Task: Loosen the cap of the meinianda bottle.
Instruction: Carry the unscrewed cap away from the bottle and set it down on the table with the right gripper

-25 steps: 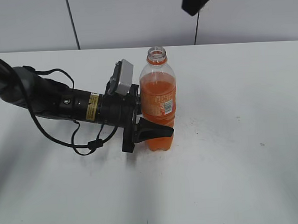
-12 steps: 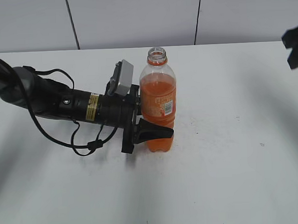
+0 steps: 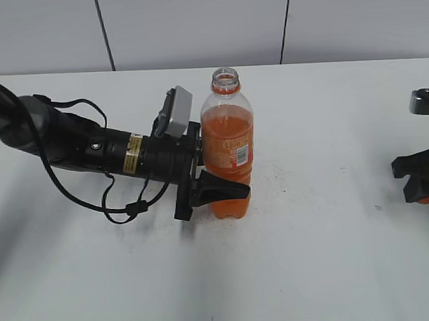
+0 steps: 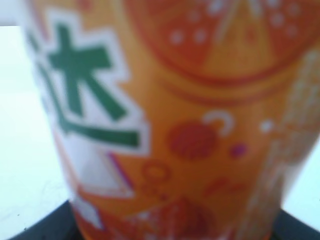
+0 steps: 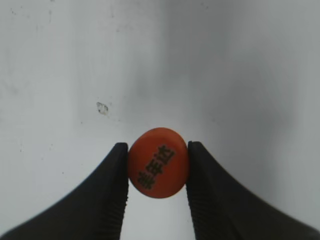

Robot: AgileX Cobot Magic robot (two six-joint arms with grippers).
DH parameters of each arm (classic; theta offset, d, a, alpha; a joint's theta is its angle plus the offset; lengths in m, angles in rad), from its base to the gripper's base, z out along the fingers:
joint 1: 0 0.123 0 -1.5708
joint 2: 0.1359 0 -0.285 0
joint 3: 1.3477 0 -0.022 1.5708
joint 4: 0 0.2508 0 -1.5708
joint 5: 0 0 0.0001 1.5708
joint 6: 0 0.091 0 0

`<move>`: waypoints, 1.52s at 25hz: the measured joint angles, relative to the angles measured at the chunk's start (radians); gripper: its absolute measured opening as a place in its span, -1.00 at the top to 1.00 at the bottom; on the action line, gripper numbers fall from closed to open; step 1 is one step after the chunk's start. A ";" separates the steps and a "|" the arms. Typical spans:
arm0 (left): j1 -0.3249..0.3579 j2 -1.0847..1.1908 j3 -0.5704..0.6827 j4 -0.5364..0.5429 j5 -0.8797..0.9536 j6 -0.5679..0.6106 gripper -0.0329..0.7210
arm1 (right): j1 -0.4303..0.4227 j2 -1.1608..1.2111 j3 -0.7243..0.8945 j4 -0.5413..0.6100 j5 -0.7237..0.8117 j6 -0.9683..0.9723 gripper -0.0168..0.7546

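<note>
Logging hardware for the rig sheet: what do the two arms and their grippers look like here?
The left arm is a black tube with a yellow label band, loose black cables looped beneath it and a grey box-shaped camera by the wrist. The left gripper has black wedge-shaped fingers on a black crossbar. The right gripper has matte black tapered fingers with finely ribbed inner faces; its arm is mostly out of frame.

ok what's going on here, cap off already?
Yes. The left gripper is clamped around the tall clear plastic bottle of orange drink, which stands upright on the white table with its neck open. The right gripper, low over the table at the right edge, pinches the small round orange plastic cap between its fingers.
</note>
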 joint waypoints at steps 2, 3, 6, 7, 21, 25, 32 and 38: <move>0.000 0.000 0.000 0.000 0.000 0.000 -0.13 | 0.000 0.028 0.000 0.028 -0.024 0.001 0.25; 0.000 0.000 0.000 0.000 0.000 0.000 -0.13 | 0.000 0.040 0.000 0.036 -0.036 0.001 0.25; 0.000 0.000 0.000 0.000 -0.001 0.000 -0.13 | 0.000 0.061 0.000 0.042 -0.061 0.001 0.25; 0.000 0.000 0.000 0.000 -0.001 0.000 -0.13 | 0.000 0.066 0.000 0.043 -0.068 0.001 0.25; 0.000 0.000 0.000 0.000 -0.001 0.000 -0.13 | 0.000 0.131 0.000 0.058 -0.097 0.004 0.25; 0.000 0.000 0.000 0.000 -0.001 0.000 -0.13 | 0.000 0.131 0.000 0.059 -0.099 0.004 0.16; 0.000 0.000 0.000 0.000 -0.001 0.000 -0.13 | 0.000 0.131 0.000 0.061 -0.089 0.005 -0.54; 0.000 0.000 0.000 -0.003 -0.001 0.000 -0.13 | 0.000 0.100 -0.054 0.083 -0.005 0.005 -0.41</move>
